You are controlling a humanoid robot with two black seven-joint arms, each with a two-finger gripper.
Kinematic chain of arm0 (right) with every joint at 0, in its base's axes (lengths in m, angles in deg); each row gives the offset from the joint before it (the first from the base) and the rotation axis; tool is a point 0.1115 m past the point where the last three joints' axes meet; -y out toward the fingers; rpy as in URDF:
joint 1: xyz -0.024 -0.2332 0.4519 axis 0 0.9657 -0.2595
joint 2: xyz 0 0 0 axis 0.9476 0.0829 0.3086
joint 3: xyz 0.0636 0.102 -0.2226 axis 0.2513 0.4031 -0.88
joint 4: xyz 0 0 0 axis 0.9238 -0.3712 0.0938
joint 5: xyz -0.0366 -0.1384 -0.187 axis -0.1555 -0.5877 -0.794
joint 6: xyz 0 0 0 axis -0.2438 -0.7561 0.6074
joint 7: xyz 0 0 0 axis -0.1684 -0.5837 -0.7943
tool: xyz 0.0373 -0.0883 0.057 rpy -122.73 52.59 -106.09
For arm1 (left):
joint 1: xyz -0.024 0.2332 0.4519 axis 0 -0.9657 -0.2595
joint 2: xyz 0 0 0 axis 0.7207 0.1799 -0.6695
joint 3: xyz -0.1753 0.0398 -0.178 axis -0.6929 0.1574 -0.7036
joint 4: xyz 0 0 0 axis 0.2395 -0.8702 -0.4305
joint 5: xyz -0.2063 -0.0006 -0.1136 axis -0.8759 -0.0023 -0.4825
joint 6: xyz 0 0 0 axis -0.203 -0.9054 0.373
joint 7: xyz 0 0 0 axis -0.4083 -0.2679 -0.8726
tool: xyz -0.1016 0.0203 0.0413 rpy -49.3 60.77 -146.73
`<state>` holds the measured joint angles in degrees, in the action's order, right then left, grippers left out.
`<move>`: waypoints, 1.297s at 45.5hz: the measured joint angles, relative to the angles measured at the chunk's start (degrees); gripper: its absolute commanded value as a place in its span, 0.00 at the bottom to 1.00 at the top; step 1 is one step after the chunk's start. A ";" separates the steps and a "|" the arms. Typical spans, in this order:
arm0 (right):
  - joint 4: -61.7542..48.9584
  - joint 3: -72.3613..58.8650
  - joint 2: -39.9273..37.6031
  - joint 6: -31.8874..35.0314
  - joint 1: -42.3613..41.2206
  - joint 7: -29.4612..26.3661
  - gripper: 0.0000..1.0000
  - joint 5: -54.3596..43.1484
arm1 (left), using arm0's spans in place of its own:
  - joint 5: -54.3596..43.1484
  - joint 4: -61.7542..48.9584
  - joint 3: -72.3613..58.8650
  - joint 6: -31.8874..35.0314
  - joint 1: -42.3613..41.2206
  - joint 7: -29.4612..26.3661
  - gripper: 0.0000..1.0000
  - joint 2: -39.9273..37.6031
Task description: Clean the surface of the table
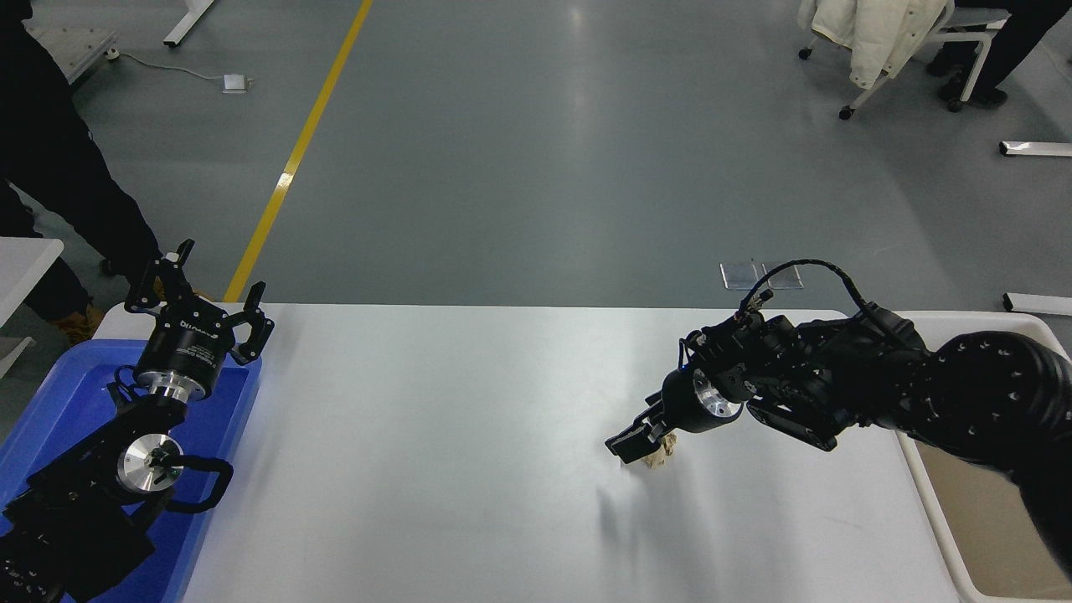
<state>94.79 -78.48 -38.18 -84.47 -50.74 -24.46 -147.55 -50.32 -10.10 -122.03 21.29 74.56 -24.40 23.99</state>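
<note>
The white table surface (pixel 435 486) fills the lower middle of the head view. A crumpled tan paper ball (pixel 660 457) lies on it right of centre. My right gripper (pixel 634 444) is down at the ball's left side, low over the table; it looks open, and its black fingers hide most of the ball. The right arm reaches in from the right edge. Parked at the lower left above the blue tray, my left gripper (pixel 209 289) stands open and holds nothing.
A blue plastic tray (pixel 50 402) sits at the table's left end under the left arm. A beige bin (pixel 997 519) stands off the right end. A person in dark clothes (pixel 50 167) stands at the far left. A chair with a pale coat (pixel 879 42) is at the top right.
</note>
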 measured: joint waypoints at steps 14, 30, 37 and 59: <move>-3.61 -0.11 0.03 -0.79 3.44 0.02 0.86 -0.03 | 0.02 0.00 0.00 -0.01 0.00 0.00 1.00 0.00; -4.81 -1.23 0.03 -0.97 5.68 0.01 0.69 0.00 | 0.02 0.00 0.00 -0.01 0.00 0.00 1.00 0.00; -5.38 -1.33 0.03 -1.02 6.24 0.08 0.67 0.21 | 0.02 0.00 0.00 -0.01 0.00 0.00 1.00 0.00; -6.46 -0.62 0.03 -1.23 6.84 1.41 0.00 0.91 | 0.02 0.00 0.00 -0.03 0.00 0.00 1.00 0.00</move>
<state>88.33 -79.10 -38.14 -85.70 -43.91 -23.05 -146.64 -50.30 -10.10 -122.03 21.26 74.56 -24.40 23.99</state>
